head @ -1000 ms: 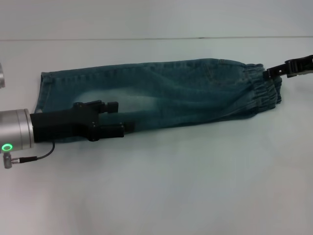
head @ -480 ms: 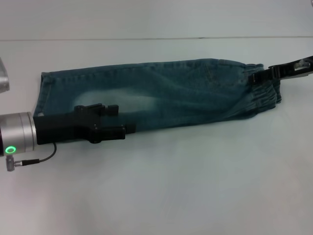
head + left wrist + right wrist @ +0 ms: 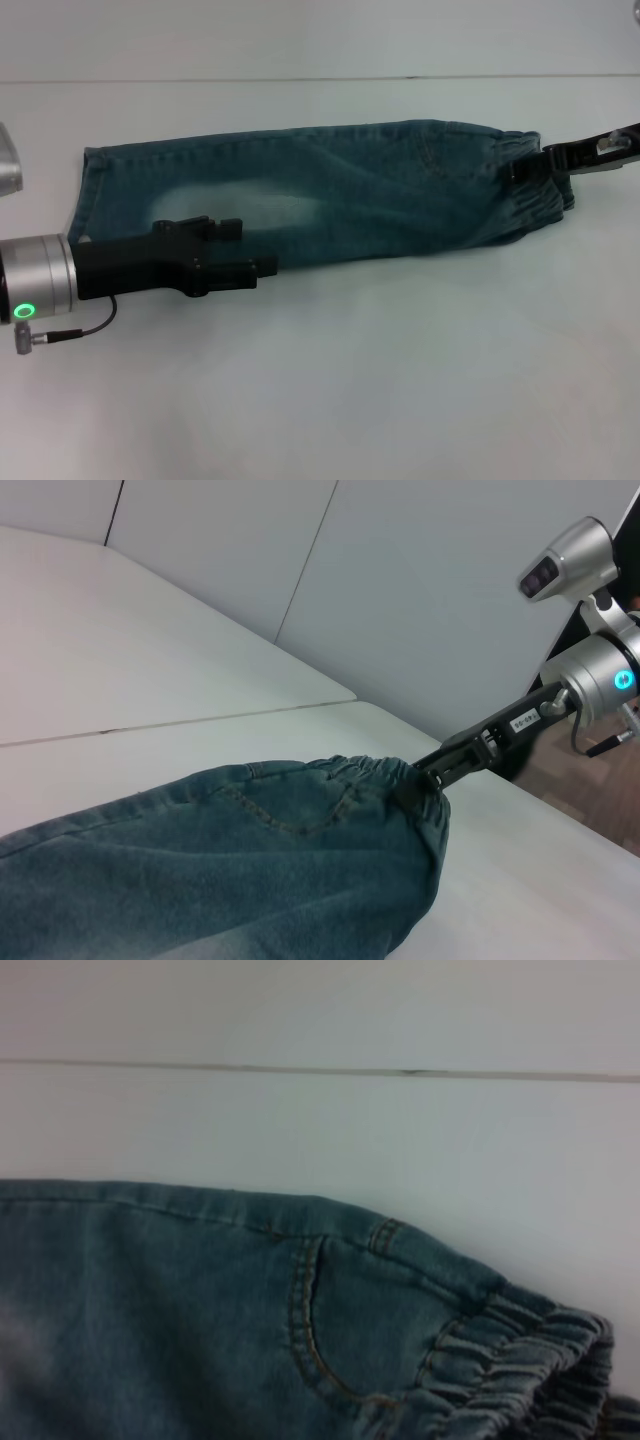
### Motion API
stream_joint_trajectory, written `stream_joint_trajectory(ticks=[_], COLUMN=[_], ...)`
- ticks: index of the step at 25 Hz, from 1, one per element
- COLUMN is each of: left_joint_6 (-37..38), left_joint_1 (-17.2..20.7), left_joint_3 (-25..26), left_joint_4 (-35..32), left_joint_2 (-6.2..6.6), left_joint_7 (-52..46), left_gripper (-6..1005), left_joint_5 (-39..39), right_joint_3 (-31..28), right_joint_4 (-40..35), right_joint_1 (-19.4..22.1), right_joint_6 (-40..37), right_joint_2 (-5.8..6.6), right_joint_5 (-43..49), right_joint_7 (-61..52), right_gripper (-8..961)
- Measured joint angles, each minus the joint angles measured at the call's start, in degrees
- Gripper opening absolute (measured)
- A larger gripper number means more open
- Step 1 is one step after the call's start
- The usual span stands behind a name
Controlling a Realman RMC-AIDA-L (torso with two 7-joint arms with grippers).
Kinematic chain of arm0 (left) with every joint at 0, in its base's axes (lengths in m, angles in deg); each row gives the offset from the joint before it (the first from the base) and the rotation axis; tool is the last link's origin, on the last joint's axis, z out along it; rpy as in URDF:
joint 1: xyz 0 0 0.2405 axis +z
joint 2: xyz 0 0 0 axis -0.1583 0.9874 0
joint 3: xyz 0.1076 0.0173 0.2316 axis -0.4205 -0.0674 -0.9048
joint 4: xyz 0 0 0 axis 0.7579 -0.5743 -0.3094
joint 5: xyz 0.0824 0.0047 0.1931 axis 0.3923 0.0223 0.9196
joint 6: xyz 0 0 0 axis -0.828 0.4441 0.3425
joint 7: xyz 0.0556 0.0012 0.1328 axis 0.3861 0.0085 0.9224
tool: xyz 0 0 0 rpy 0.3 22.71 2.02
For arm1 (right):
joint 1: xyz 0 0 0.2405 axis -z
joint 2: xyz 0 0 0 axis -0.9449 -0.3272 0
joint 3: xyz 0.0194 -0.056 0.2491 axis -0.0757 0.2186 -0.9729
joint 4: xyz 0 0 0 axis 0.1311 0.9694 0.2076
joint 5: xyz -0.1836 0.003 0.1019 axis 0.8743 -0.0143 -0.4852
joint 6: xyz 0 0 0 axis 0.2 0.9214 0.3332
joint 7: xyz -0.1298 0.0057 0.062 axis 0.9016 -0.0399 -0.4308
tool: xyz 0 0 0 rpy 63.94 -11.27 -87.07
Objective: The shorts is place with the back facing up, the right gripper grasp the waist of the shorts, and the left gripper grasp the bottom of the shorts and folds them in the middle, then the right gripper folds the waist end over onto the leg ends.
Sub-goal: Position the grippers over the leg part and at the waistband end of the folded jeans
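The blue denim shorts lie folded lengthwise across the table, leg ends at the left and elastic waist at the right. My right gripper reaches in from the right and is open at the waistband's far corner. The left wrist view shows the same gripper at the elastic waist. My left gripper hovers over the near edge of the leg part, open and holding nothing. A front pocket and the gathered waist fill the right wrist view.
The shorts rest on a white table with a seam line running across behind them. Bare tabletop stretches in front of the shorts. A robot body with a camera stands past the table's edge in the left wrist view.
My right gripper has pushed left onto the waistband corner. My left gripper has sunk slightly lower and stays open.
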Motion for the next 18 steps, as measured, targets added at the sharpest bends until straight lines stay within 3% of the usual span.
stream_joint_trajectory(ticks=[6,16,18], left_joint_6=[0.0,0.4,0.5], left_joint_1=[0.4,0.7,0.7], left_joint_3=[0.0,0.2,0.2], left_joint_4=[0.0,0.1,0.1], left_joint_2=[-0.15,-0.42,-0.47], left_joint_7=[0.5,0.9,1.0], left_gripper=[873,874,874], left_joint_5=[0.0,-0.3,-0.4], right_joint_3=[0.0,0.4,0.4], right_joint_4=[-0.1,-0.1,-0.1], right_joint_1=[0.3,0.2,0.2], right_joint_6=[-1.4,-0.6,-0.9], right_joint_2=[0.69,0.08,0.13], right_joint_5=[-1.0,-0.9,-0.9], right_joint_7=[0.1,2.0,2.2], right_gripper=[743,715,635])
